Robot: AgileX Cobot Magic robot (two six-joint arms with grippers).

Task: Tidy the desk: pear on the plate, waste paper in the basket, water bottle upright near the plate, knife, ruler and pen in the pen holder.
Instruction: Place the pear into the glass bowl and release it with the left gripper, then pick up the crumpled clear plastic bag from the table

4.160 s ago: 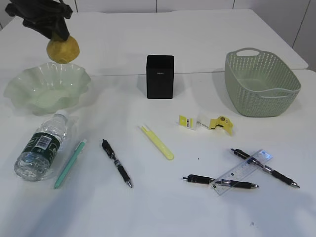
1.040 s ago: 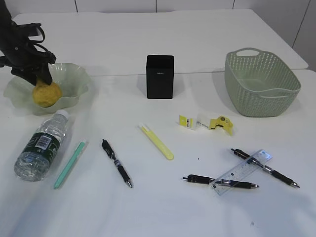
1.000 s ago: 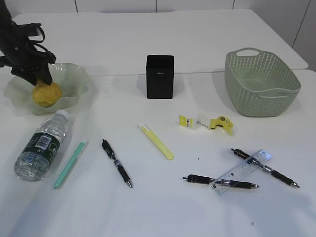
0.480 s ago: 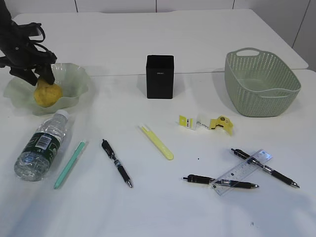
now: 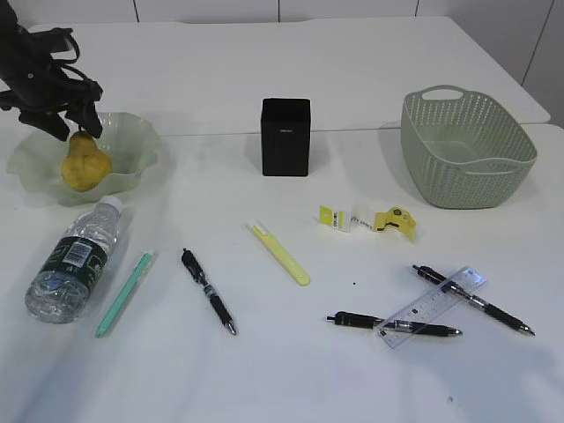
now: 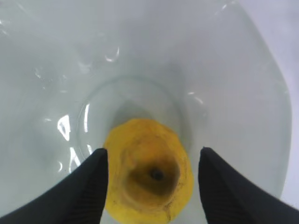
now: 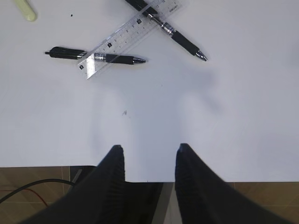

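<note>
Desk (image 5: pixel 291 79): white, holds everything below.
Basket (image 5: pixel 465 152): at 2 o'clock, nothing seen in it.
Plate (image 5: pixel 132 141): at 10 o'clock, pear (image 5: pixel 85 166) inside, stem up.
Holder (image 5: pixel 285 137): at 12 o'clock, top in view.
Bottle (image 5: pixel 74 262): lying at 8 o'clock, cap toward plate.
Ruler (image 5: pixel 434 307): at 5 o'clock, across two pens.
Paper (image 5: pixel 368 218): near centre, outside basket.
Left gripper (image 6: pixel 152 172): above pear, fingers apart, clear of it.
Right gripper (image 7: pixel 149 161): fingers apart, gripping nothing, over desk edge.
</note>
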